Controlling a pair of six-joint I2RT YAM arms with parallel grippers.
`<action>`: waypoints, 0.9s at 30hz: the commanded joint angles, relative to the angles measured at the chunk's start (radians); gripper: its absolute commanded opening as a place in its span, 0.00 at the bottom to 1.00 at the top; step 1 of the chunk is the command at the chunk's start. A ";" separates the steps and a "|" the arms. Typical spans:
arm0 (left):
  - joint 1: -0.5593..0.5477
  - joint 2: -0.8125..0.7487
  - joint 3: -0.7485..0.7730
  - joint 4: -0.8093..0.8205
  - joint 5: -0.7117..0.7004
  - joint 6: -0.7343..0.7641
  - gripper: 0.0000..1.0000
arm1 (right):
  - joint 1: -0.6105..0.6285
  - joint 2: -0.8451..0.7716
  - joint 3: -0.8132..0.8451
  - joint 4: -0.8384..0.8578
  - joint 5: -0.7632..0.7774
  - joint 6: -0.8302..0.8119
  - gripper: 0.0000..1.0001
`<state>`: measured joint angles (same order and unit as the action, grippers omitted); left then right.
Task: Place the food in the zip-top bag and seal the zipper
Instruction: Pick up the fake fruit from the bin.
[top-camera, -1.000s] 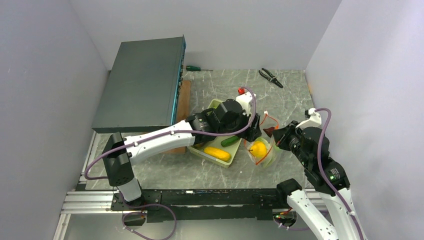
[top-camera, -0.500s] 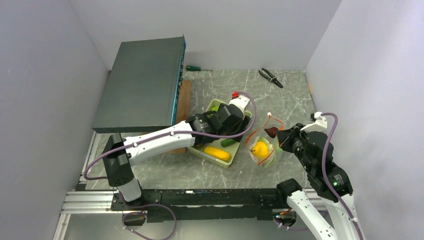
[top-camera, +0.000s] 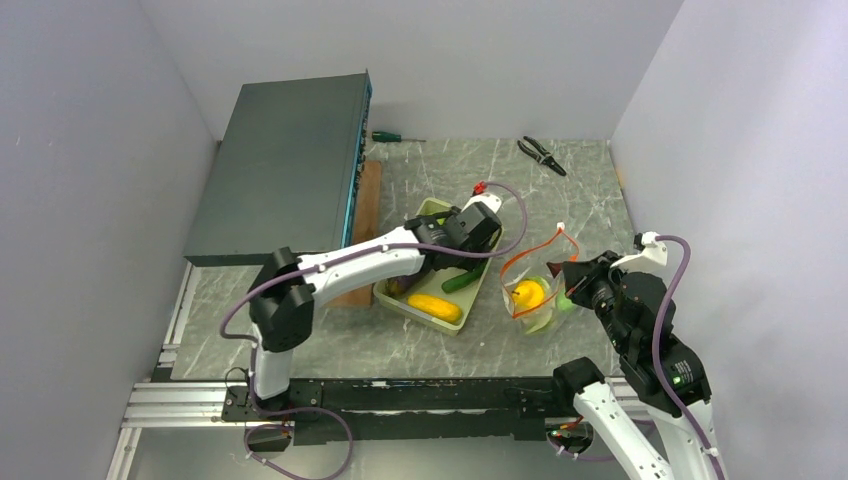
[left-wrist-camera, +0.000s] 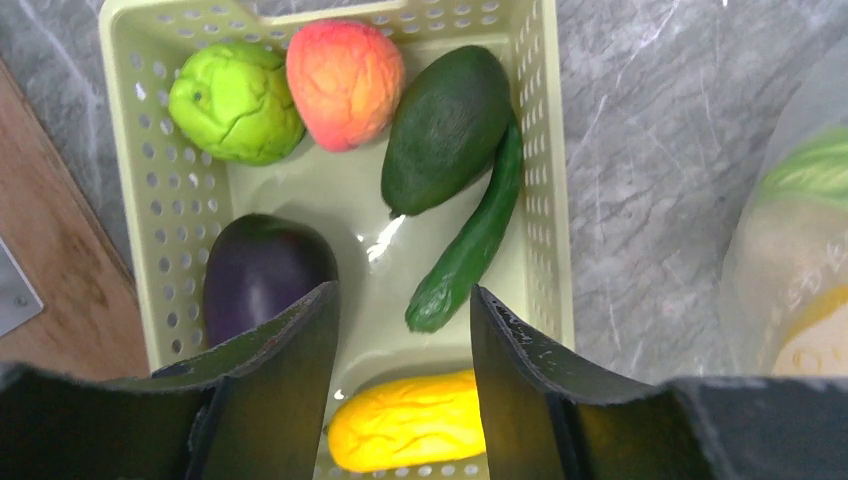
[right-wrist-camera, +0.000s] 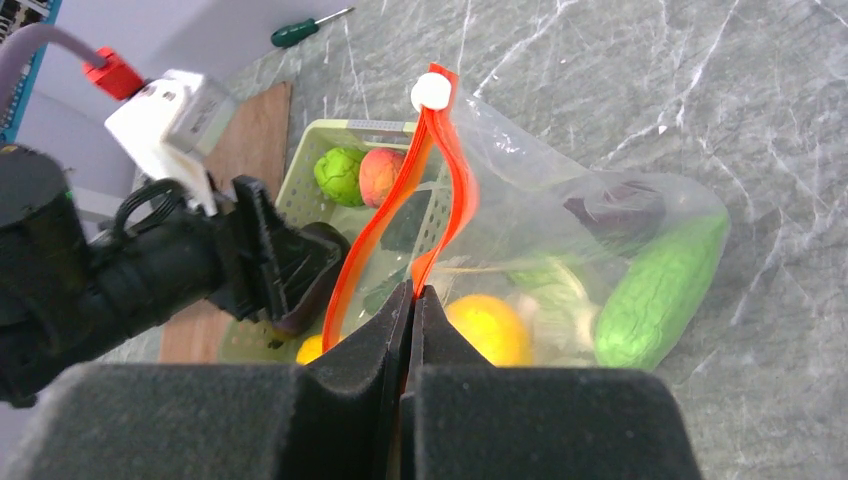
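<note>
The zip-top bag (right-wrist-camera: 600, 240) lies on the table right of the tray, its mouth gaping. Inside it are a bright green piece (right-wrist-camera: 660, 285), an orange-yellow round piece (right-wrist-camera: 490, 328), a dark purple piece (right-wrist-camera: 615, 210) and a pale green and white leafy piece. My right gripper (right-wrist-camera: 413, 290) is shut on the red-orange zipper (right-wrist-camera: 460, 200) strip. The white slider tab (right-wrist-camera: 432, 92) sits at the strip's far end. My left gripper (left-wrist-camera: 402, 292) hangs open over the pale green tray (left-wrist-camera: 120, 150), nothing between its fingers. From above, the bag (top-camera: 535, 300) sits between both grippers.
The tray holds a light green piece (left-wrist-camera: 235, 100), a peach (left-wrist-camera: 345, 68), a dark green avocado (left-wrist-camera: 445, 130), a cucumber (left-wrist-camera: 470, 250), an eggplant (left-wrist-camera: 260, 270) and a yellow piece (left-wrist-camera: 405, 425). A dark box (top-camera: 285, 165), wooden board (top-camera: 365, 215), screwdriver (top-camera: 390, 136) and pliers (top-camera: 541, 154) lie behind.
My left gripper drew back from the bag's mouth to above the tray, and its jaws narrowed. The right gripper shifted slightly right, pulling the bag's zipper edge along.
</note>
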<state>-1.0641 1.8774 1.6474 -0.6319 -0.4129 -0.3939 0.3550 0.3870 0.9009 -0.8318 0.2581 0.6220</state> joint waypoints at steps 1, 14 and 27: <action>-0.004 0.082 0.147 -0.036 -0.042 0.038 0.55 | 0.004 0.002 0.028 0.034 0.016 0.003 0.00; 0.040 0.300 0.338 -0.061 -0.037 0.067 0.55 | 0.004 0.001 0.029 0.038 0.023 -0.020 0.00; 0.065 0.384 0.315 0.046 0.081 0.110 0.68 | 0.003 0.008 0.019 0.052 0.007 -0.028 0.00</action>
<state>-0.9916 2.2124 1.9339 -0.6128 -0.3378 -0.3092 0.3550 0.3874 0.9009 -0.8310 0.2607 0.6094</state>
